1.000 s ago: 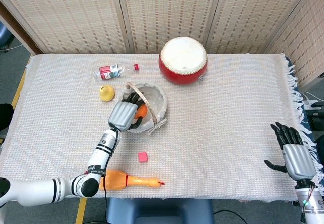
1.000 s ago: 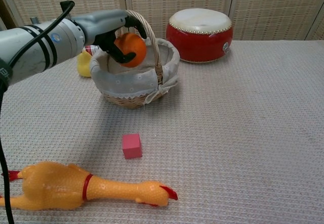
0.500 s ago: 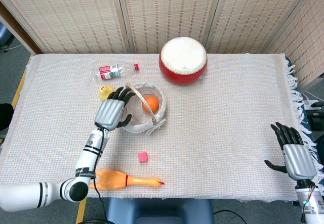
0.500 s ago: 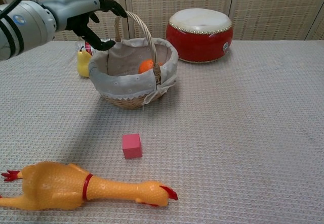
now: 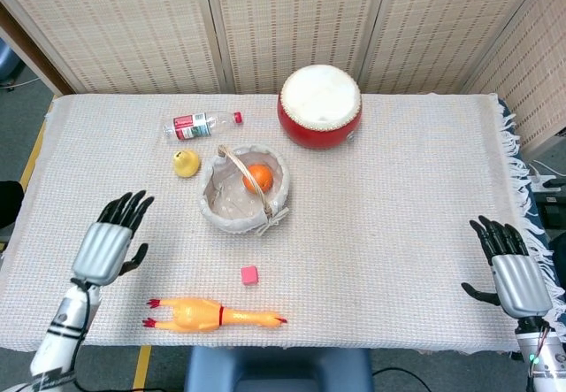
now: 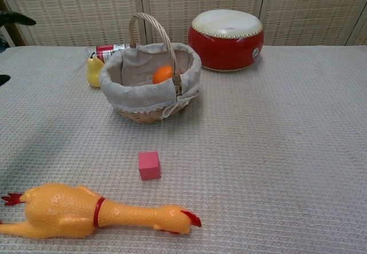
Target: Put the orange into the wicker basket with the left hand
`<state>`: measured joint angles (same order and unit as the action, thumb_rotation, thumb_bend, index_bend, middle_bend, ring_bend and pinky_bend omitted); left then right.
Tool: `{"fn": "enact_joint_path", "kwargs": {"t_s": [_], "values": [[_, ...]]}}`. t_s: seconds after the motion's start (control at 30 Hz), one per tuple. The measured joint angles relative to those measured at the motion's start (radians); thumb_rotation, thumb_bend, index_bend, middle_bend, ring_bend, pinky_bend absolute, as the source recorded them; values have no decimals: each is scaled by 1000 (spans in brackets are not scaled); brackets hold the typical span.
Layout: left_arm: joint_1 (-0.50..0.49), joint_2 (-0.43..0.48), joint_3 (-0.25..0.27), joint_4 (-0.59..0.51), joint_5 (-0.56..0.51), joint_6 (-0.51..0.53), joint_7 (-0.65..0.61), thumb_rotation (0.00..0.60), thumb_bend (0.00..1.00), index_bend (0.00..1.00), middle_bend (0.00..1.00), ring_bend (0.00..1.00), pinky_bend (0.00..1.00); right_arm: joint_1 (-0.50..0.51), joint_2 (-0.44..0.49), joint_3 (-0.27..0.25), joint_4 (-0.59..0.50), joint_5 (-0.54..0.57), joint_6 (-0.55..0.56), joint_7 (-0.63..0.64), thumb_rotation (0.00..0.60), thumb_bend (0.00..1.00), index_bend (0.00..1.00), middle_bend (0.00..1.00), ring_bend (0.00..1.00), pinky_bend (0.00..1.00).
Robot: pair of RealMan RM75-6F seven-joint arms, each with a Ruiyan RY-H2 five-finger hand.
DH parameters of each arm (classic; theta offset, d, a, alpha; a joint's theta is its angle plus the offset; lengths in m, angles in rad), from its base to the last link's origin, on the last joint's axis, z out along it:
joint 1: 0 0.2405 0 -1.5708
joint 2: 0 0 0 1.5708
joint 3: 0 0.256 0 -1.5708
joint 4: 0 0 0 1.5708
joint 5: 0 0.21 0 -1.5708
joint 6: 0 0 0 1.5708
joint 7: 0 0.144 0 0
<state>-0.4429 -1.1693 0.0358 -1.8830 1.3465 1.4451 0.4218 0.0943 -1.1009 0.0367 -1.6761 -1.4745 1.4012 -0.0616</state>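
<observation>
I see the round orange (image 5: 257,178) lying inside the cloth-lined wicker basket (image 5: 215,213), between a yellow pear (image 5: 186,164) and a red drum (image 5: 320,106). Only my head view shows both hands: left hand (image 5: 108,247) and right hand (image 5: 516,280) empty, fingers spread. A pink cube (image 6: 149,165) and yellow rubber chicken (image 6: 86,210) sit nearer me.

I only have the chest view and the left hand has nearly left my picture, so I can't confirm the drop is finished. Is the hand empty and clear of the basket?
Observer: Yes. In the head view the left hand is open over the table, well left of the wicker basket.
Operator: And the orange?
Observer: The orange lies inside the basket, toward its far right side.
Operator: Where's the right hand?
Observer: The right hand is open near the table's near right corner.
</observation>
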Motion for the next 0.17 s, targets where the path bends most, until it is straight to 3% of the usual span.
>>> {"fn": "enact_joint_path", "kwargs": {"t_s": [0.17], "values": [[177, 18, 108, 137, 146, 163, -109, 600, 402, 0, 0, 0, 113, -2, -8, -3, 4, -11, 11, -9, 600, 27, 0, 0, 0, 0]]}}
